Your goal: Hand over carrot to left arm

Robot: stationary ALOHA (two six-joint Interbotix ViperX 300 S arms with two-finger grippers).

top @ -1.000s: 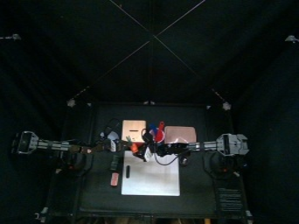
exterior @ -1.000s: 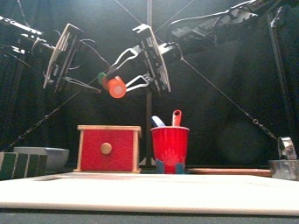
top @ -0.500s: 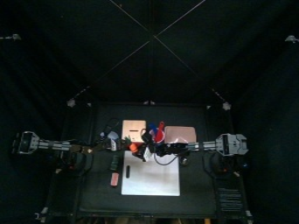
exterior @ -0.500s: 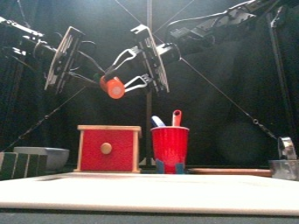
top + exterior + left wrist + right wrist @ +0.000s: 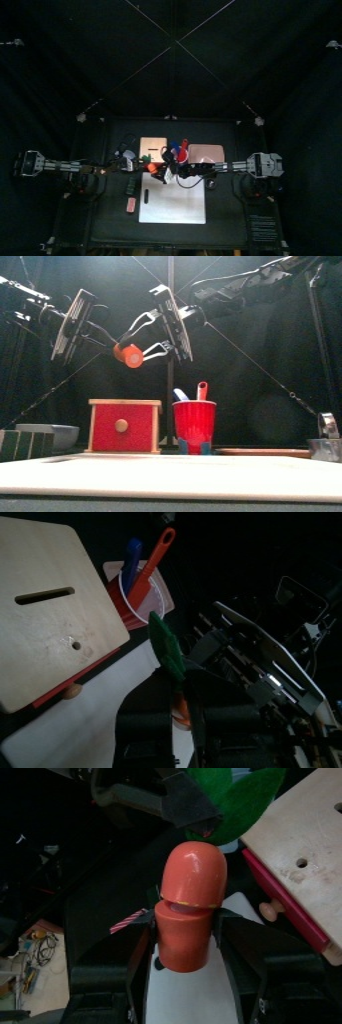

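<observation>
Both arms raised high above the table, meeting near its middle. Right gripper point(image 5: 150, 344) reaching in from the right, jaws set around the carrot point(image 5: 130, 355) and gripping it, as the right wrist view confirms. Left gripper point(image 5: 104, 344) level and just beside, jaws pointed toward the other gripper, spread unclear.

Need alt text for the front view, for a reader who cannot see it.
High above the table, the right gripper holds an orange-red carrot while the left gripper meets it from the left. Below stand a red wooden box and a red cup holding utensils.
</observation>
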